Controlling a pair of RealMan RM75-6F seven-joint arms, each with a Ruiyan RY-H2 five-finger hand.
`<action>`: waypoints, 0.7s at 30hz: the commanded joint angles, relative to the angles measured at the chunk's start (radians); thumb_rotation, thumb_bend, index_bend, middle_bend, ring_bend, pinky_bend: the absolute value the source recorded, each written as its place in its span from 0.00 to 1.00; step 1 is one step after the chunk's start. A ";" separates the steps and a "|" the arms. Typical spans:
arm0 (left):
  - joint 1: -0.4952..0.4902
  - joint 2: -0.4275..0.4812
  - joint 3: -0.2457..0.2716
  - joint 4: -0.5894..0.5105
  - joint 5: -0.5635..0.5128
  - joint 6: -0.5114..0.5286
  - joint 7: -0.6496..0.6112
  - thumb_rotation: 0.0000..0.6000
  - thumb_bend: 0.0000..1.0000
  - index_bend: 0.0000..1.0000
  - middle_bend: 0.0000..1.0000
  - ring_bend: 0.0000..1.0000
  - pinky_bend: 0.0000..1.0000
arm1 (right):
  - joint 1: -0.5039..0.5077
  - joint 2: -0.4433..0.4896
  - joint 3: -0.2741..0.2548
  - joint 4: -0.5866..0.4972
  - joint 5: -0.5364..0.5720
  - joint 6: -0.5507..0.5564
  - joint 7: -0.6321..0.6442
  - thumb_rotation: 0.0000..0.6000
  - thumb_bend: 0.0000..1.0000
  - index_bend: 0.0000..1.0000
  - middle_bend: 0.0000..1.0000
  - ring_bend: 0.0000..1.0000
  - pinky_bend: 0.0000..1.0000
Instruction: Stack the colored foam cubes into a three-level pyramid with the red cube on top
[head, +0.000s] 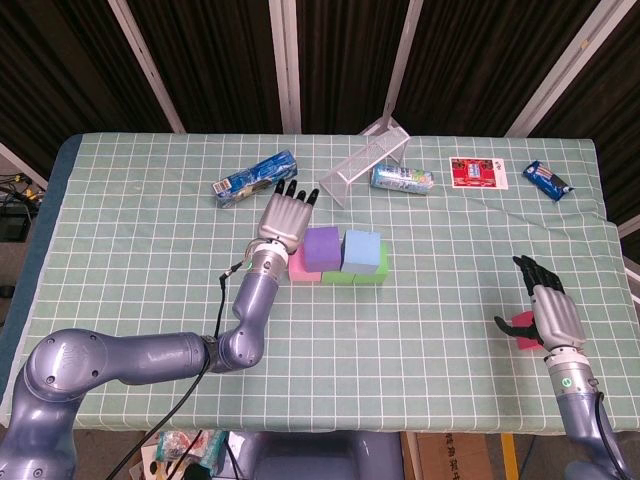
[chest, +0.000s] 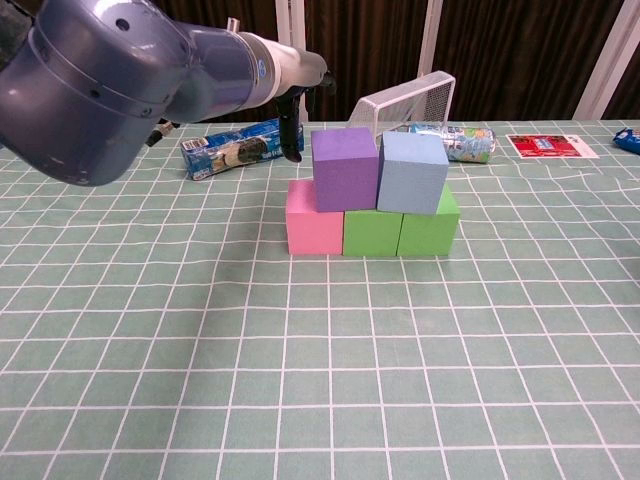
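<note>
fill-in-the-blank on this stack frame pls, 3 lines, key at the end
1. The purple cube sits on the pink cube and a ____ cube.
2. Beside the purple cube on the second level is the ____ cube.
3. The red cube is at the ____ hand.

Missing words: green; blue; right

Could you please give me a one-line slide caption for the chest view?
Purple foam cube and light-blue foam cube top a pink-and-green base row; left hand open beside them.

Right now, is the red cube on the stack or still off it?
Off it. The red cube is by the right hand near the table's right edge, while the purple cube and blue cube have nothing on top.
</note>
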 joint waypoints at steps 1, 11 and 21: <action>-0.003 -0.005 0.000 0.007 0.004 -0.004 0.001 1.00 0.30 0.00 0.16 0.03 0.03 | 0.000 0.000 0.001 0.001 0.001 0.000 0.000 1.00 0.26 0.00 0.00 0.00 0.00; -0.006 -0.019 -0.001 0.034 0.005 -0.010 0.009 1.00 0.31 0.00 0.16 0.03 0.03 | 0.001 -0.001 0.001 0.004 0.006 -0.004 0.000 1.00 0.26 0.00 0.00 0.00 0.00; -0.006 -0.039 0.001 0.069 0.025 -0.014 0.008 1.00 0.32 0.00 0.16 0.03 0.03 | 0.001 0.000 0.002 0.004 0.008 -0.002 -0.001 1.00 0.26 0.00 0.00 0.00 0.00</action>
